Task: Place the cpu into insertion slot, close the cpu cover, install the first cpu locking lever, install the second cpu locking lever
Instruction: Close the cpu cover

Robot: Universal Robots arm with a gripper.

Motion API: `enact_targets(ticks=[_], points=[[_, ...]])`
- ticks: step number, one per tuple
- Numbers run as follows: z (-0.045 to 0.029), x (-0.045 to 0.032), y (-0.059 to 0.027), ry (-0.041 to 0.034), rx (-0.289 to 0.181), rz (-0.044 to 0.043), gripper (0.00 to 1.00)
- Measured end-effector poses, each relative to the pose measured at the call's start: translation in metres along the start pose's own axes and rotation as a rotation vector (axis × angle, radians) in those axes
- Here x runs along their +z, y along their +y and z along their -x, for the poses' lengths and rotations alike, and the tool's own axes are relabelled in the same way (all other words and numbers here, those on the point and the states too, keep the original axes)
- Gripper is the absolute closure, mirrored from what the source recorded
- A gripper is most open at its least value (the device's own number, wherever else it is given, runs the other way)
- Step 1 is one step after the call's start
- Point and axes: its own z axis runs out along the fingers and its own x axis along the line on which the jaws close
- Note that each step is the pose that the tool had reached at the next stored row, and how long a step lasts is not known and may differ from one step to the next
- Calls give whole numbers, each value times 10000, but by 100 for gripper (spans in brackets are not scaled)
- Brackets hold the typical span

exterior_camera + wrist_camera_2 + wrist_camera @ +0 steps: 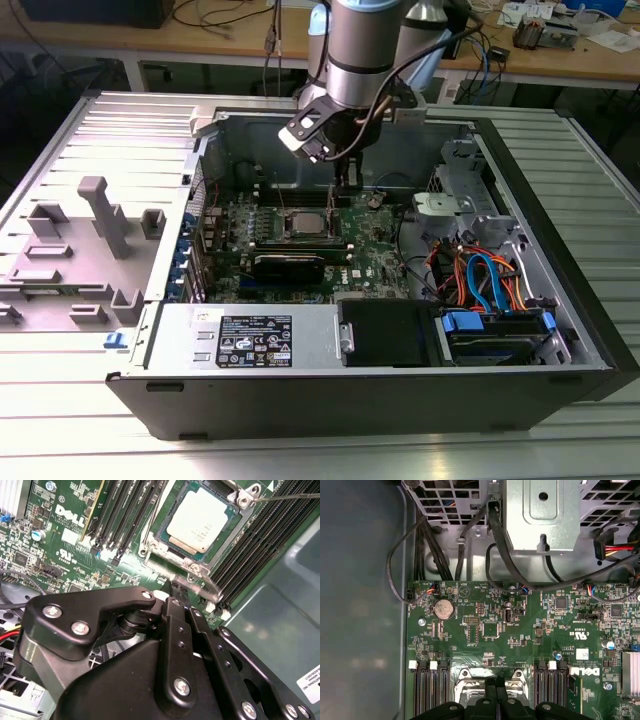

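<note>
The cpu (202,517) lies flat in the insertion slot (165,555), silver top up, in the middle of the green motherboard (370,250). The cpu cover (223,540) stands open beside the cpu as a thin silver frame. A thin wire locking lever (290,496) sticks out past the slot's far corner. My gripper (177,587) hangs just above the board beside one edge of the slot, fingers together with nothing visible between them. In the exterior view the gripper (347,185) is behind the cpu (305,222). The first wrist view shows the gripper (497,697) over the slot's metal brackets (470,677).
Long black memory slots (125,515) flank the socket on both sides. The case walls (440,140) enclose the board. A power supply (250,340) sits at the front, and a drive cage with coloured cables (480,280) is at the exterior view's right. Grey fixtures (95,215) stand at its left.
</note>
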Motion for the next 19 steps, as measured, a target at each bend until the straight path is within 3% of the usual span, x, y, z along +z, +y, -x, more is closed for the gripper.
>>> enact_targets(ticks=[15,19], points=[[0,0,-32,0,2,0,89],[-1,2,-120,21,-1,1,89]])
